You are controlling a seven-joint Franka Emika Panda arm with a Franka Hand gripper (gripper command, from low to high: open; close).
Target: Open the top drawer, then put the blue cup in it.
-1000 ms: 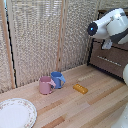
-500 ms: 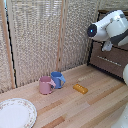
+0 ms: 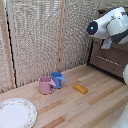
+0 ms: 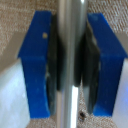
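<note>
The hand (image 4: pixel 70 60) is clamped on the rigid, slick bar handle (image 4: pixel 70 100) of the top drawer (image 3: pixel 107 56) at far right; the blue cup (image 3: pixel 58 79), light and breakable, stands on the table (image 3: pixel 90 107).

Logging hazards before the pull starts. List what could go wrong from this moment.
1. The gripper is clamped on the smooth silver bar handle of the top drawer; the pads might slip when pulling.
2. The blue cup touches the pink mug, so a later grasp may knock the mug.
3. The yellow block lies close beside the cups and could get bumped.
</note>
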